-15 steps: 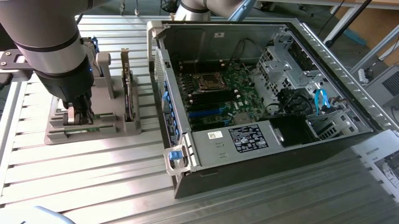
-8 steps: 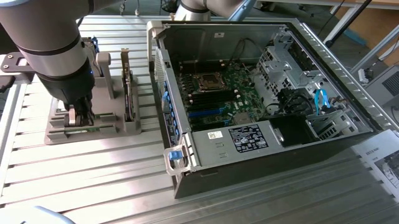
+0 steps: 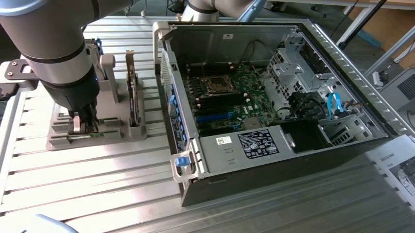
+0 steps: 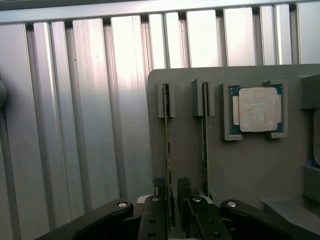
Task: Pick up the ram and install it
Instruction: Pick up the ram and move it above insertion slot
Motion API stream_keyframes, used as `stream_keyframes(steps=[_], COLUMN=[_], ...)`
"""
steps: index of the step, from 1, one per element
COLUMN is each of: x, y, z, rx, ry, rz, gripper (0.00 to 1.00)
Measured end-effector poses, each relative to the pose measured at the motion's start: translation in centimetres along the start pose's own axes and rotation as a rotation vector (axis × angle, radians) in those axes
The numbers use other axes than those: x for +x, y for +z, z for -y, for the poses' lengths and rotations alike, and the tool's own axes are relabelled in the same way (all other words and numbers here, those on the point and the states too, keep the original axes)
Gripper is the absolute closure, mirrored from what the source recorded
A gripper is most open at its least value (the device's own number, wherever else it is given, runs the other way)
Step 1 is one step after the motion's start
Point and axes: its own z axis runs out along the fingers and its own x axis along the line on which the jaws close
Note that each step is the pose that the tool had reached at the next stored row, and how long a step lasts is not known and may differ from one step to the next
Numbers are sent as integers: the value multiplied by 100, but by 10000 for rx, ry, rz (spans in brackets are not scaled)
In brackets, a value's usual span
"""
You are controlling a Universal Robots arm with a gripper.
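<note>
The arm's gripper [image 3: 84, 127] is down at a grey holder [image 3: 61, 141] on the metal table [image 3: 97, 179]. The holder sits to the exterior view's left of an open computer case [image 3: 214, 41].

From the wrist camera, two green sticks stand in slots in the holder [image 4: 240, 170]. The ram [image 4: 167, 145] is the one farther from the square silver chip [image 4: 257, 110]. It stands up on its thin edge, so you look down on that skinny edge. Its long side lies flat along the holder and points straight away from the gripper [image 4: 171, 184]. One end sits in a small grey post at the far side of the holder. The near end runs in between the two black fingers [image 4: 159, 205].

The other stick [image 4: 205, 135] stands just beside it and points the same way, like two lines on a page.

The pincer is part open, with one finger on each side of the ram. I cannot tell if the fingers touch it. The ram is in its slot and has not been lifted.

In the exterior view, a dark card [image 3: 133, 94] stands up in the holder too, between the gripper and the case. Inside the case lies a green board [image 3: 236, 99].
</note>
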Motion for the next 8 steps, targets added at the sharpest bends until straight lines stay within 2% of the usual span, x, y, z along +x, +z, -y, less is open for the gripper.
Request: stream_keyframes(steps=[8], x=[2], y=[63], z=[0], rx=[0], ry=[0], rz=[0], gripper=[76])
